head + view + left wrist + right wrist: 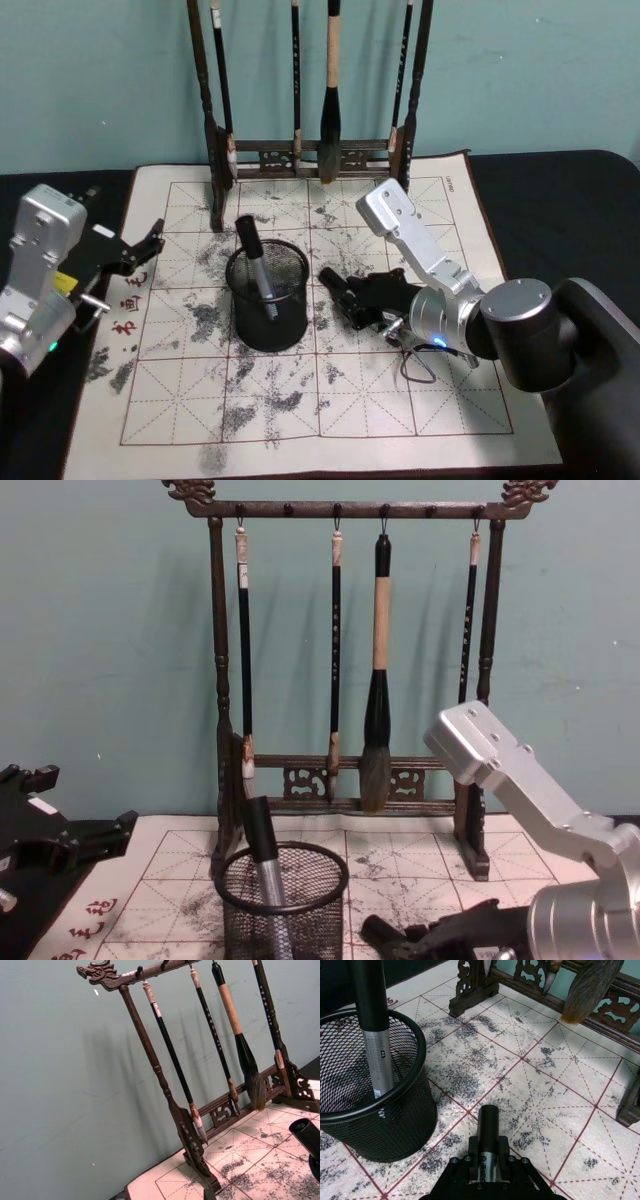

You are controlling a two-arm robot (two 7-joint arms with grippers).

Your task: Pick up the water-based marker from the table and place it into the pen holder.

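The black wire-mesh pen holder [272, 325] [395, 1125] [305, 915] stands on the cream mat [400, 400]. One water-based marker [253, 255] [374, 1020] [262, 855], with a black cap and silver barrel, leans inside it. My right gripper [340, 293] [488, 1160] [400, 935] sits low over the mat just right of the holder. It is shut on a second marker [333, 281] [488, 1130] whose black cap points forward past the fingers. My left gripper [146, 251] [90, 840] hovers at the mat's left edge, open and holding nothing.
A tall dark wooden brush rack [310, 155] [165, 1090] [350, 780] with several hanging brushes stands along the mat's far edge, close behind the holder. Dark table surface [560, 200] borders the mat on the right. Grey ink stains cover the mat's middle.
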